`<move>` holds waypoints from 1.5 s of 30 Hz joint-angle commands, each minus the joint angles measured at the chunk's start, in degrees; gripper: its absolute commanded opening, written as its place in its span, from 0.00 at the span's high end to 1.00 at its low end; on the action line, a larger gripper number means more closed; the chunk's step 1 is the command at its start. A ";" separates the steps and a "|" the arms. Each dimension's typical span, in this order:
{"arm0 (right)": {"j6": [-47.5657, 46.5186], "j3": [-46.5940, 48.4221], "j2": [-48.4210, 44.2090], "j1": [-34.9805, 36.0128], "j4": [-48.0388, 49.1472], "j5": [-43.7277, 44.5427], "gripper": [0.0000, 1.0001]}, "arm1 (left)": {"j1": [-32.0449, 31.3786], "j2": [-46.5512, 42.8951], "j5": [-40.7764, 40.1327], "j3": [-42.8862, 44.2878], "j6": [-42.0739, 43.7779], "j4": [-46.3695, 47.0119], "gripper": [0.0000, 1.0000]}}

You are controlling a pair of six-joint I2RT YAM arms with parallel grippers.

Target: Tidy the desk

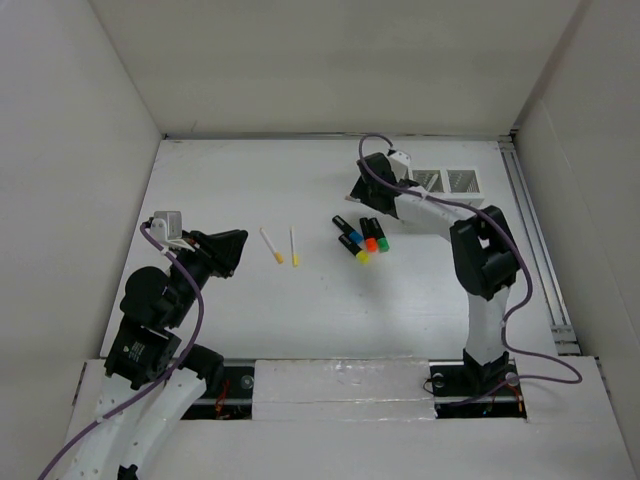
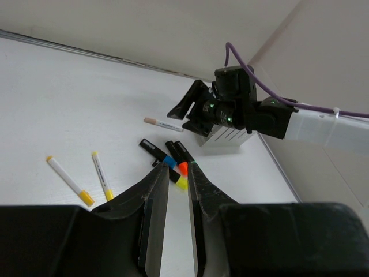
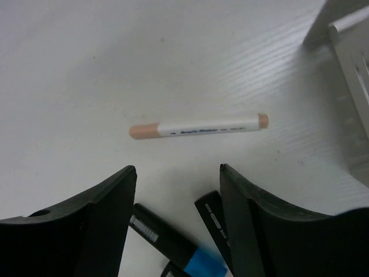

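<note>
The white surface (image 1: 250, 190) is filling the whole workspace, with a metal rail (image 1: 535, 240) running along its right edge. The left arm (image 1: 160, 300) is hovering over the surface's left side. Its jaws are standing narrow, with only a thin gap between them and nothing in it.

The right arm (image 1: 485, 260) is reaching to the far right, just beside a white slotted box (image 1: 447, 181). Its jaws are standing wide apart and gripping nothing. In the right wrist view a white marker with peach ends (image 3: 199, 126) is lying flat on the surface just beyond the jaws, apart from both of them. How high the jaws are hanging above the surface is hard to judge.

Near that marker, a cluster of black markers (image 1: 360, 238) is lying close together, showing blue, orange, yellow and green caps. Two white pens with yellow caps (image 1: 271, 245) (image 1: 294, 246) are lying side by side near the middle, between the two arms and well apart from both pairs of jaws.
</note>
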 commanded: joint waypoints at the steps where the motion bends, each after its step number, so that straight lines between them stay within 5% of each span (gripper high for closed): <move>1: -3.29 5.54 1.49 -0.74 -2.10 0.15 0.33 | -0.20 -0.29 0.77 1.27 0.55 2.04 0.83; 6: -4.53 13.80 7.29 -2.67 -6.41 -1.44 0.34 | -0.20 -0.02 0.86 1.19 0.55 2.12 0.83; 15: -4.44 21.19 12.30 -4.34 -12.74 0.49 0.94 | -0.20 0.33 1.21 1.19 0.55 2.39 0.83; 18: -4.53 22.25 13.71 -4.34 -13.97 2.33 1.00 | -0.20 0.41 1.30 1.19 0.55 2.39 0.83; 45: -3.47 8.80 5.72 -1.97 -9.58 -2.41 1.00 | -0.20 -0.55 0.95 1.27 0.55 2.12 0.83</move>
